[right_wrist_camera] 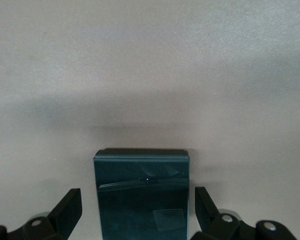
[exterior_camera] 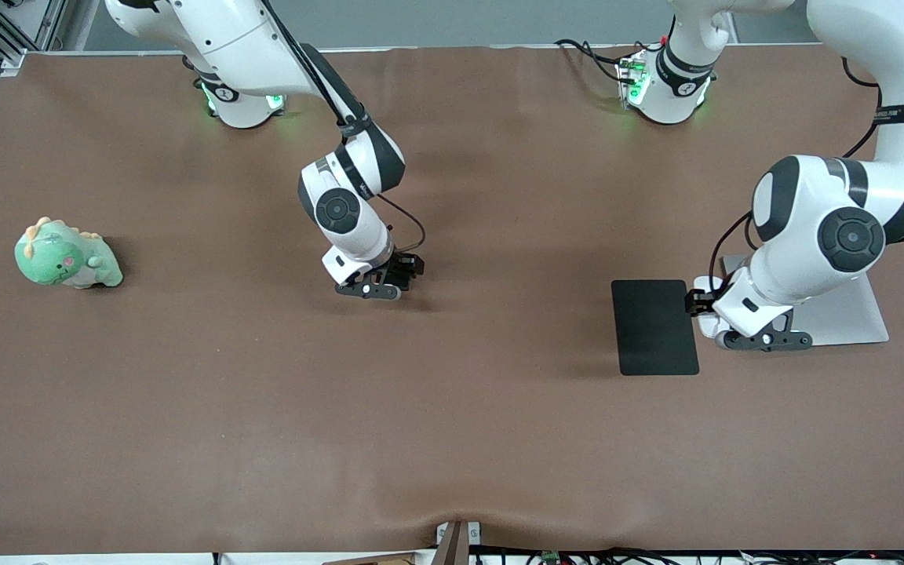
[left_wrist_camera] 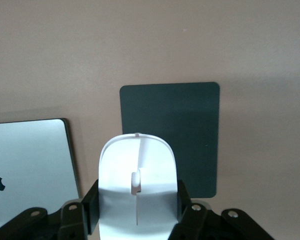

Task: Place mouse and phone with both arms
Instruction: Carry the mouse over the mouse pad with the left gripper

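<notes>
The white mouse point(left_wrist_camera: 138, 170) sits between the black fingers point(left_wrist_camera: 90, 205) of my left gripper point(left_wrist_camera: 138, 202), which press on both its sides. In the front view this gripper point(exterior_camera: 701, 308) is well above the table, between the black mouse pad point(exterior_camera: 654, 326) and the silver laptop point(exterior_camera: 844, 314), with the mouse point(exterior_camera: 708, 323) just showing white under it. The black phone point(right_wrist_camera: 141, 195) lies between the spread fingers point(right_wrist_camera: 69, 206) of my right gripper point(right_wrist_camera: 139, 206), with a gap on each side. In the front view the right gripper point(exterior_camera: 405, 275) is low over the middle of the table and hides the phone.
A green dinosaur plush point(exterior_camera: 67, 256) lies toward the right arm's end of the table. The mouse pad point(left_wrist_camera: 170, 135) and the closed laptop point(left_wrist_camera: 30, 160) lie flat side by side toward the left arm's end. A brown cloth point(exterior_camera: 452, 424) covers the table.
</notes>
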`<act>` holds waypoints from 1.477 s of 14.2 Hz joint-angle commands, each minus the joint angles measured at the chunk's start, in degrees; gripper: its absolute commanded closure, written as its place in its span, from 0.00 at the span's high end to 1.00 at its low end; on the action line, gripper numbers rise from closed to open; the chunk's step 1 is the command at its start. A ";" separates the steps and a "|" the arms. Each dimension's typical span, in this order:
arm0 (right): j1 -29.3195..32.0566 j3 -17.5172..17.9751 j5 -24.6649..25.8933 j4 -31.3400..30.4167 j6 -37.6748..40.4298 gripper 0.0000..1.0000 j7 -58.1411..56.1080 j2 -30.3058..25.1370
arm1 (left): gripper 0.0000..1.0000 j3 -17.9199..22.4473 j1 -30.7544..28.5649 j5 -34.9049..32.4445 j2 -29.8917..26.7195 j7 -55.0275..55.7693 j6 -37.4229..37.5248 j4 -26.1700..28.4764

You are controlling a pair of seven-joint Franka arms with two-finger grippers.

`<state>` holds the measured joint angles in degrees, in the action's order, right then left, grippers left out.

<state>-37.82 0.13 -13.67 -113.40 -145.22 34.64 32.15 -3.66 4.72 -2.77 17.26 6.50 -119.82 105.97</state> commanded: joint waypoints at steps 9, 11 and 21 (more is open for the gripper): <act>0.64 -0.83 -0.49 3.00 6.59 0.00 0.34 -0.85 | 0.42 -0.65 -1.29 -1.80 -1.35 -1.84 -12.35 12.93; 1.61 -0.92 -0.40 4.06 10.91 0.00 0.25 -2.08 | 0.42 -0.65 -2.51 -1.89 -1.00 -3.51 -15.95 15.13; 13.73 -1.80 -0.05 2.41 20.85 0.00 -6.51 -7.62 | 0.42 -0.74 -0.33 -1.80 5.67 0.25 -24.03 15.76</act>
<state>-26.26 -2.34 -13.61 -108.97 -125.74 29.02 27.48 -4.37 3.35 -3.28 20.78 3.96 -140.57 122.04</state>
